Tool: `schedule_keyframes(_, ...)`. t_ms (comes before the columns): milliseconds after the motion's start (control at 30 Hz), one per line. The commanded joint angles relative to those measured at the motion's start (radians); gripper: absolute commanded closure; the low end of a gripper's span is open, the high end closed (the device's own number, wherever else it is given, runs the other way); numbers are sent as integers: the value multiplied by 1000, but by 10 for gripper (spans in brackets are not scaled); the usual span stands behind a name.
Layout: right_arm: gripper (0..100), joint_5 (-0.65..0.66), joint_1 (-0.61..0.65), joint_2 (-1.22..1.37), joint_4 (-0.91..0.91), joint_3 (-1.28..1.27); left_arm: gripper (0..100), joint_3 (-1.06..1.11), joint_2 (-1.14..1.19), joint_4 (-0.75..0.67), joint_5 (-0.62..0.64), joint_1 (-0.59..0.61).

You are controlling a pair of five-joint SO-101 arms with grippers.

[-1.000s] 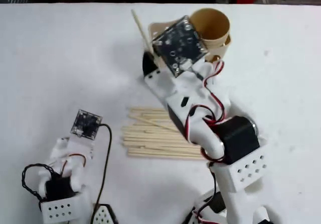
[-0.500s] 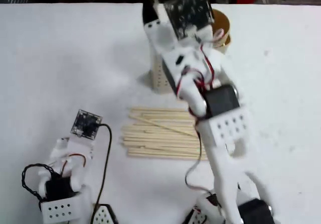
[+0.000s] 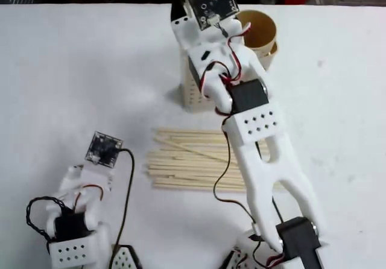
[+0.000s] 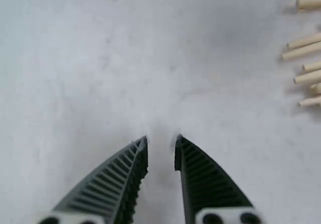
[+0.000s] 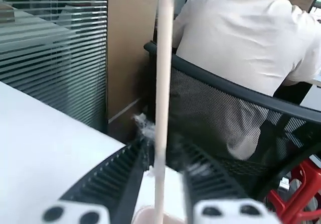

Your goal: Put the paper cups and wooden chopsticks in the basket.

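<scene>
My right gripper [image 3: 181, 17] is above the far side of the cream slotted basket [image 3: 189, 95], shut on one wooden chopstick [image 5: 163, 78] that stands nearly upright between its fingers [image 5: 131, 170]. The right arm covers most of the basket. Stacked paper cups [image 3: 260, 30] stand in the right part of the basket, touching the arm. A pile of several wooden chopsticks [image 3: 187, 160] lies flat on the table, in front of the basket. My left gripper [image 4: 161, 139] rests low at the near left, its fingers a narrow gap apart with nothing between them; chopstick ends [image 4: 303, 58] lie off to its side.
The white table [image 3: 78, 64] has bare room on its left and right. The right arm [image 3: 265, 154] stretches from the near edge across the chopstick pile. Behind the table's far edge are a chair and a seated person.
The right arm has stretched out toward the far edge, carrying the chopstick up and tilting it from slanted to nearly upright over the basket. The left arm has not moved.
</scene>
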State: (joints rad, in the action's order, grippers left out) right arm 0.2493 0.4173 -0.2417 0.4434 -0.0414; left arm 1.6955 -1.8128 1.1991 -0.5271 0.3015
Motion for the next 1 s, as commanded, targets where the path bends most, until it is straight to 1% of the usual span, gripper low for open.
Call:
schedule_keyframes(0,830,-6,-8,-12,28,41,893,-3,-10,5,-8,-13)
schedule_keyframes(67,840,-3,-8,-15,64,41,893,-3,-10,5,-8,-13)
schedule_keyframes(167,853,-3,-7,-47,170,34,893,-3,-10,5,-8,-13)
schedule_keyframes(367,872,-3,1,-202,567,34,893,-3,-10,5,-8,-13)
schedule_keyframes(533,872,3,24,-291,828,34,893,-3,-10,5,-8,-13)
schedule_keyframes(667,869,172,125,-291,990,8,892,-3,-10,5,-8,-13)
schedule_keyframes(733,868,273,191,-300,1029,-58,893,-3,-10,5,-8,-13)
schedule_keyframes(800,868,324,237,-294,1029,-146,893,-3,-10,6,-8,-13)
schedule_keyframes(867,868,342,248,-291,981,-253,893,-3,-10,6,-8,-13)
schedule_keyframes(967,868,436,252,-289,857,-442,893,-3,-10,6,-8,-13)
